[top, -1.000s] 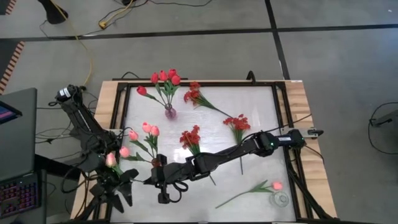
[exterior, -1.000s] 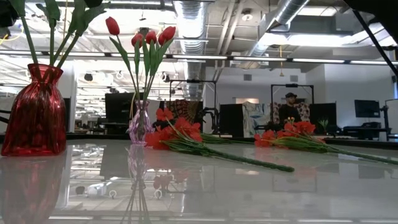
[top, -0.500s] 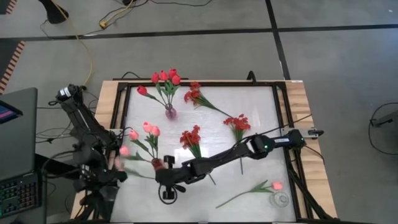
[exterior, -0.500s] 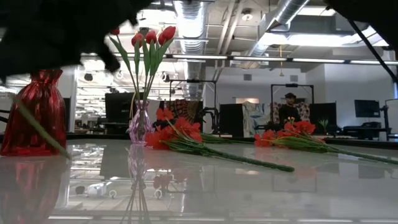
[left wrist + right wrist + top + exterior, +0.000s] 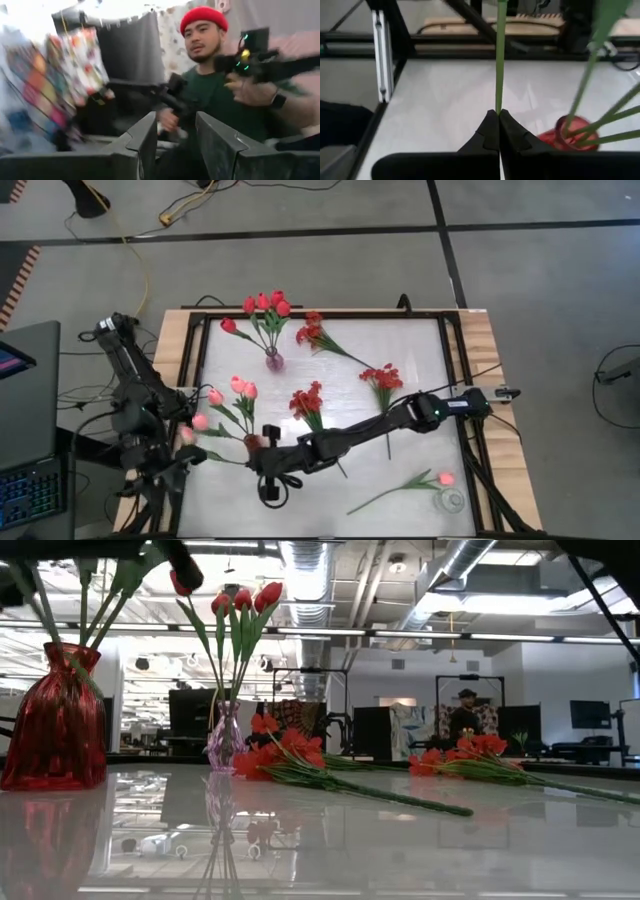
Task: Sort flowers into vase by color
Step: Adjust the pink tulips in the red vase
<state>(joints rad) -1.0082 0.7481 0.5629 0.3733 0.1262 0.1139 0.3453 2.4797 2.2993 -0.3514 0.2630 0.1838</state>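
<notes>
Red vase [image 5: 57,720] held pink tulips [image 5: 238,388] on green stems; clear vase [image 5: 224,739] held red tulips [image 5: 245,598]. Three red sprays [image 5: 307,401] lay flat on the white table [image 5: 400,350], one pink tulip [image 5: 443,478] lay near its right front corner by a small glass [image 5: 452,501]. Beyond the table, an open workshop with a person at the back. My right gripper [image 5: 498,131] was pinched on a green stem [image 5: 500,55] just beside the red vase. My left gripper [image 5: 175,131] was moving parted, empty, off the table's left edge, a pink bloom [image 5: 187,434] near it.
</notes>
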